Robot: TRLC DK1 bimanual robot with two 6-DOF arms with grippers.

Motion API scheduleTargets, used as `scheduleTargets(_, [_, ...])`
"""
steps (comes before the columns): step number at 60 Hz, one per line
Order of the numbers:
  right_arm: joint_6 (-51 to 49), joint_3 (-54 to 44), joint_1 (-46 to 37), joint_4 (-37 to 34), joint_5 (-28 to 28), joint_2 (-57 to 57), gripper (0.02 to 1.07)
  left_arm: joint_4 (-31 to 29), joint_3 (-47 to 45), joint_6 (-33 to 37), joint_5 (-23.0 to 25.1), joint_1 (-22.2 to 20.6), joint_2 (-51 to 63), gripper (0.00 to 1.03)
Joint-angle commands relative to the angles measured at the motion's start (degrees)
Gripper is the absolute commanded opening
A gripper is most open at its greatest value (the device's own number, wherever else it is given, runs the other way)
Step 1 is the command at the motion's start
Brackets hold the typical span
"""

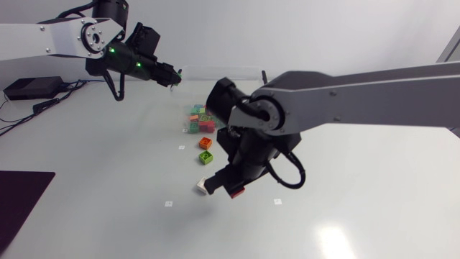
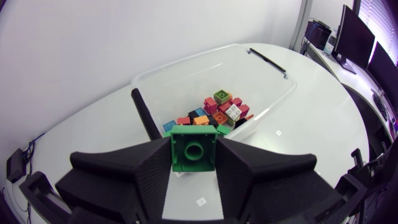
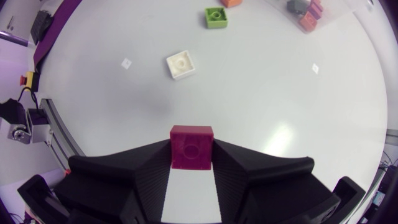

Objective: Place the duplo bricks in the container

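My left gripper [image 1: 172, 75] hangs over the left rim of the clear container [image 1: 215, 79], shut on a green brick [image 2: 193, 148]. Ahead of it the container [image 2: 273, 81] holds several coloured bricks [image 2: 217, 112]. In the middle of the table my right gripper [image 1: 231, 188] is shut on a dark red brick [image 3: 191, 147], some way above the surface. On the table ahead of it lie a white brick [image 3: 181, 64], a light green brick [image 3: 216, 17] and an orange brick [image 3: 231, 2]. The white brick [image 1: 203, 188] sits right beside the right gripper.
A black box [image 1: 29, 88] with cables sits at the back left. A dark mat [image 1: 21, 201] covers the front left corner. Small white markers [image 1: 168, 203] dot the table. The container's black lid clips lie on its left and right rims.
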Motion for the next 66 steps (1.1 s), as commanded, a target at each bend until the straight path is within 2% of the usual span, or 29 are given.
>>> scheduleTargets(1, [-1.46,2.84,-2.27,-1.17,-0.12,-1.64,0.32,0.77,3.73,-2.03,0.56,-0.64,3.13,0.27])
scheduleTargets(24, [-3.66,16.64,-11.15,-3.98,-1.79,-0.23,0.31,2.18,14.19,-4.05,0.56,-2.22,12.54,0.29])
scheduleTargets(27, [-3.75,17.87,-11.68,-3.89,-2.06,0.29,0.31,2.18,15.25,-4.14,0.56,-2.66,13.59,0.36])
scheduleTargets(29, [-3.75,18.75,-12.2,-3.89,-2.06,0.73,0.31,2.18,15.69,-4.14,0.56,-3.01,14.12,0.48])
scheduleTargets(32, [-3.75,19.89,-12.82,-3.8,-2.41,1.44,0.31,2.18,16.13,-3.88,0.56,-3.45,14.82,0.74])
scheduleTargets(34, [-3.75,20.77,-13.17,-3.8,-2.67,2.05,0.31,2.18,16.13,-3.53,0.48,-3.71,15.0,0.87])
scheduleTargets(35, [-3.75,21.38,-13.43,-3.8,-2.67,2.31,0.31,2.18,15.95,-3.35,0.48,-3.71,15.0,0.93])
scheduleTargets(37, [-3.75,22.26,-13.61,-3.72,-2.67,2.93,0.31,2.18,15.69,-3.09,0.48,-3.8,15.0,0.98])
scheduleTargets(46, [-3.66,26.66,-15.02,-3.45,-3.11,5.92,0.31,2.18,11.64,-1.94,0.48,-3.45,11.13,0.98])
scheduleTargets(66, [-3.92,35.45,-18.09,-1.78,-3.55,13.04,0.31,3.14,-5.14,4.47,2.94,-2.04,-5.31,0.98])
